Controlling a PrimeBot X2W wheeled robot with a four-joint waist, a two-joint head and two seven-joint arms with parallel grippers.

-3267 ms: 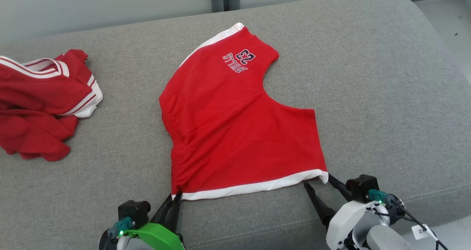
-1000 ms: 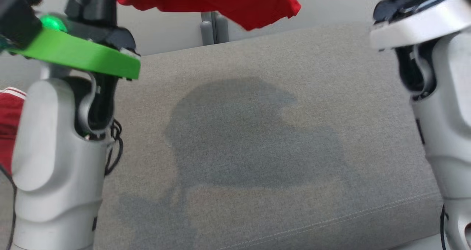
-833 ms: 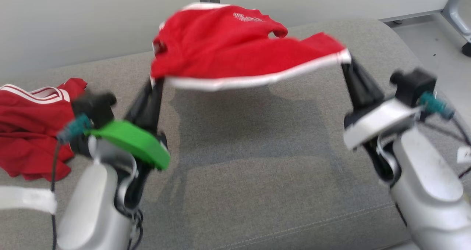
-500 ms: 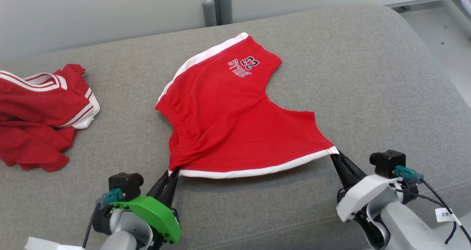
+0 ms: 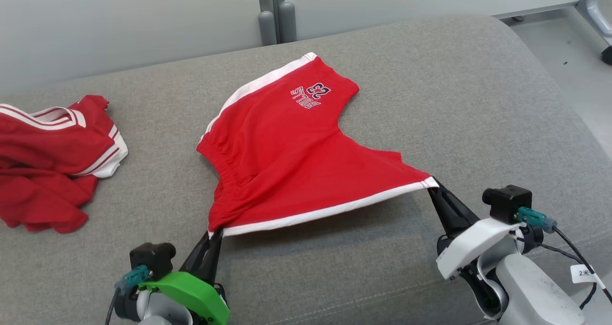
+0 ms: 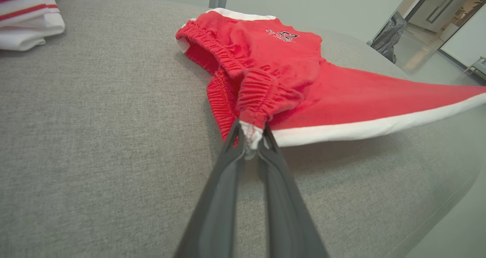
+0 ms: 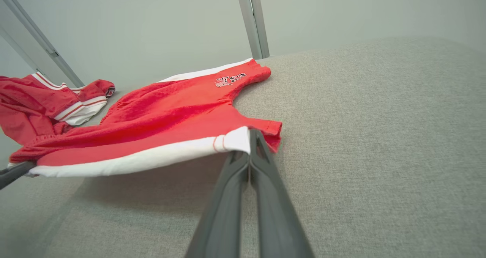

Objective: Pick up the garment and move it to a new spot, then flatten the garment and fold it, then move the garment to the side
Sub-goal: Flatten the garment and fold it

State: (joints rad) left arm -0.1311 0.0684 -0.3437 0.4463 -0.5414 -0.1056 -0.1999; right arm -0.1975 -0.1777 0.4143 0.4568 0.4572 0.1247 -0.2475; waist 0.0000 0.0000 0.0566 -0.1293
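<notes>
Pinching shorts [image 5: 287, 157] (2 hem corners) — left gripper [image 5: 214, 232], right gripper [image 5: 431, 188].

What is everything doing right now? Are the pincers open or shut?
Red shorts: far end on the cushion, near hem lifted and stretched.
Left pincer: shut on the shorts' waistband corner.
Right pincer: shut on the hem's other corner.
Other red garment: crumpled, untouched.

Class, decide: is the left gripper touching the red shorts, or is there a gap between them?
Touching. The left wrist view shows the left gripper shut on the white corner of the red shorts, cloth pinched between its jaws.
</notes>
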